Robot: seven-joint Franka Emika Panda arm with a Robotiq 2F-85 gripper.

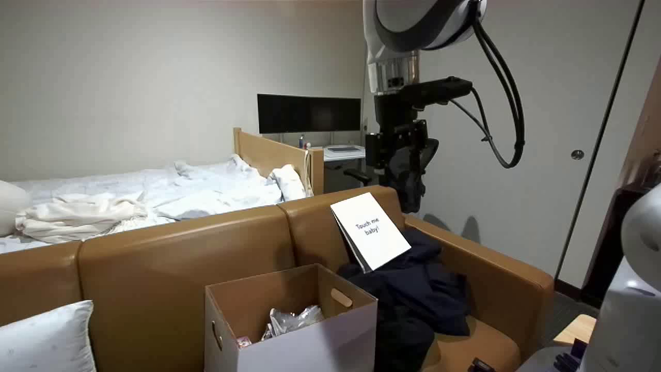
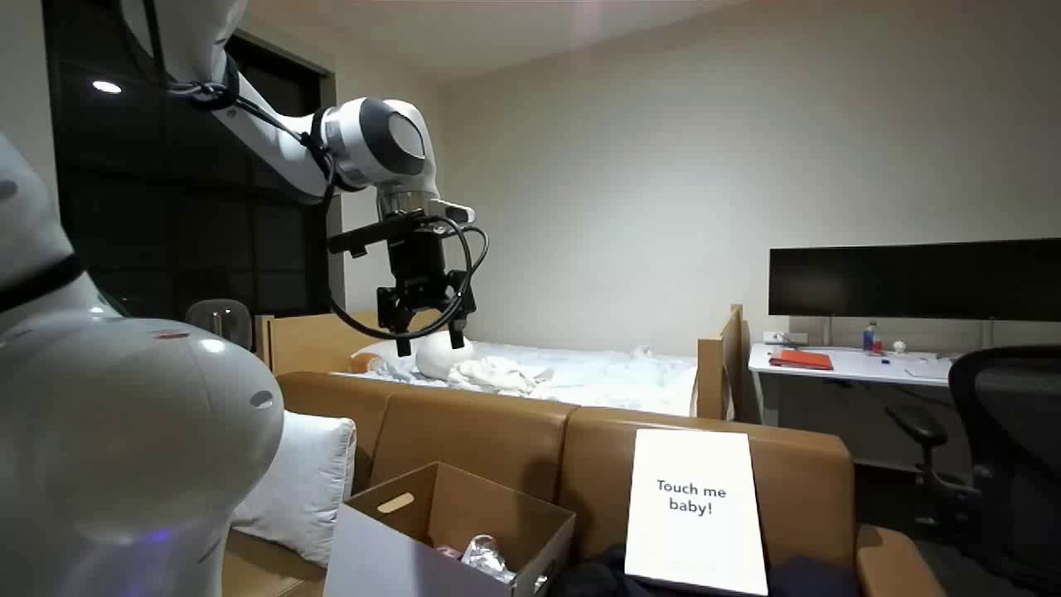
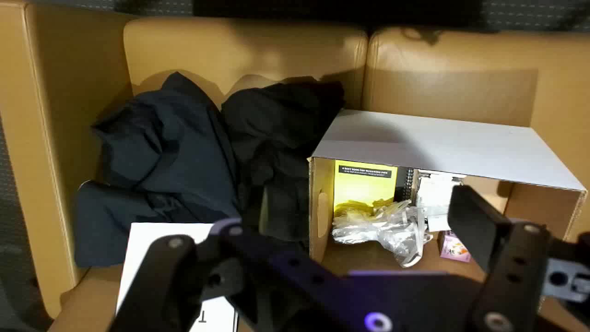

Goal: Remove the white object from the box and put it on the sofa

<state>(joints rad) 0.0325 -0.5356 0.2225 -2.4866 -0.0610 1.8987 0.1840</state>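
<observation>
My gripper (image 1: 410,202) is open and empty, pointing down high above the sofa; its two spread fingers (image 2: 431,342) show in an exterior view. In the wrist view the fingers (image 3: 375,212) straddle the open cardboard box (image 3: 438,143), far below. The box also stands in both exterior views (image 1: 310,346) (image 2: 398,547). Inside lie a white paper-like object (image 3: 433,196), its right edge covered by a finger, and a crumpled whitish clear plastic bag (image 3: 387,230). I cannot tell which is the task's white object. The brown leather sofa (image 1: 181,268) holds the box.
The box also holds a yellow book (image 3: 364,184) and a small pink carton (image 3: 454,246). Dark clothes (image 3: 170,152) lie beside the box. A white "Touch me baby!" box (image 2: 696,514) leans on them. A white pillow (image 1: 49,336) lies on the sofa. The sofa backrest (image 2: 489,423) rises behind.
</observation>
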